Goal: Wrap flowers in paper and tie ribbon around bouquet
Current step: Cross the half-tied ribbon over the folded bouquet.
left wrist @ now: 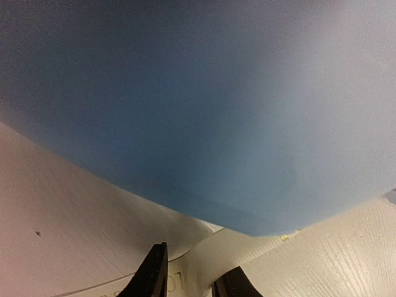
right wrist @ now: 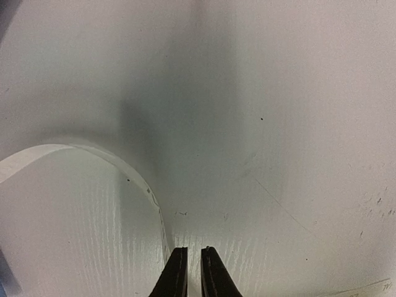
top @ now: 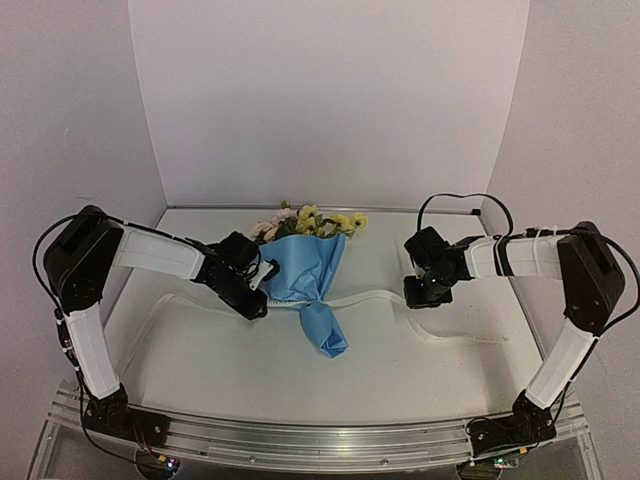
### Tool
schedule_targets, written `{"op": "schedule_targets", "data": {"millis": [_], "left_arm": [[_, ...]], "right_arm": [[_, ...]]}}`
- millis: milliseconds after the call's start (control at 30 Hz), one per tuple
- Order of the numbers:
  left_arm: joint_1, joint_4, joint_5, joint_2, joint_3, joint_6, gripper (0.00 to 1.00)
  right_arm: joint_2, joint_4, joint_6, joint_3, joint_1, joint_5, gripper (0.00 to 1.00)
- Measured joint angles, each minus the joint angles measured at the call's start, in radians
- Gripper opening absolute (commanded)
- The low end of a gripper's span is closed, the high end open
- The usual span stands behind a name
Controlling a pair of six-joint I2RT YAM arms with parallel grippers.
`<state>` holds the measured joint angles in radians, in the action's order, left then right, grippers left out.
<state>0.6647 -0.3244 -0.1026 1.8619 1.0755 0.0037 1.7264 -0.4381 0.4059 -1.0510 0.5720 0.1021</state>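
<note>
Surrounding white walls (top: 330, 100), pale table (top: 200, 365), bouquet (top: 305, 270).

1. Top view: high above the near edge, facing far, covering the whole table (top: 200, 350)
2. Left wrist: pressed close to the paper (left wrist: 185, 111), also seen from above
3. Right wrist: low over table and ribbon (right wrist: 62, 147), likewise shared

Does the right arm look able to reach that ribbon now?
Probably yes: the ribbon curves uncovered across the table, running right up beside the right arm's fingers, with nothing in between.
</note>
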Motion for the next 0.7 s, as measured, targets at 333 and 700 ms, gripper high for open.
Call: {"op": "schedule_targets", "data": {"millis": [333,700], "left_arm": [[-0.042,0.049,0.036,-0.040,0.000,-0.049,0.04],[-0.165,0.042,-0.155,-0.134,0.046,-0.080,0.10]], "right_arm": [[0.000,0.005,-0.005,-0.002,0.012,-0.069,0.39],[0.039,0.007,-0.017,-0.077,0.087,-0.114,0.60]]}}
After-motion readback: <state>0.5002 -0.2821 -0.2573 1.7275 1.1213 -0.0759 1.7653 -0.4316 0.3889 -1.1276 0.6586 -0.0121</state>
